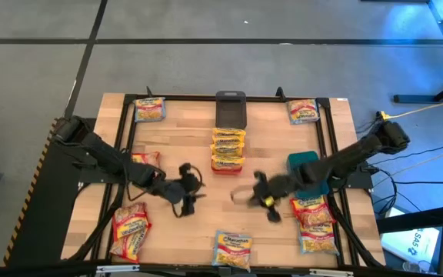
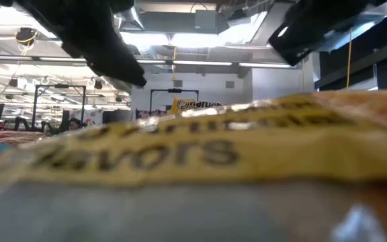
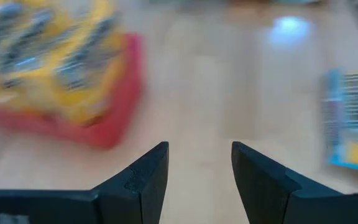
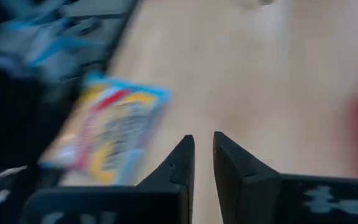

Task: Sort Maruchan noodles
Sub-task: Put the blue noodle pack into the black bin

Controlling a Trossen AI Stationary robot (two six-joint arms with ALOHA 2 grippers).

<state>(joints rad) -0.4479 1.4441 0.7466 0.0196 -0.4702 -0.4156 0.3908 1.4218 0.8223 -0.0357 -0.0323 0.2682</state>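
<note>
Noodles (image 1: 228, 148) apparently fill the red bin (image 3: 120, 99).

Both dark arms reach inward from the table's two sides, their wrists meeting near its middle. The left arm slants in from the left edge, elbow low, and its pincer (image 1: 191, 190) points right; in the left wrist view its two fingers (image 3: 143, 180) stand apart with bare table showing between them, holding nothing. The right arm comes in from the right edge, and its pincer (image 1: 244, 194) points left toward the other; its fingers (image 4: 178, 163) are nearly together, a narrow slit between them, empty.
</note>
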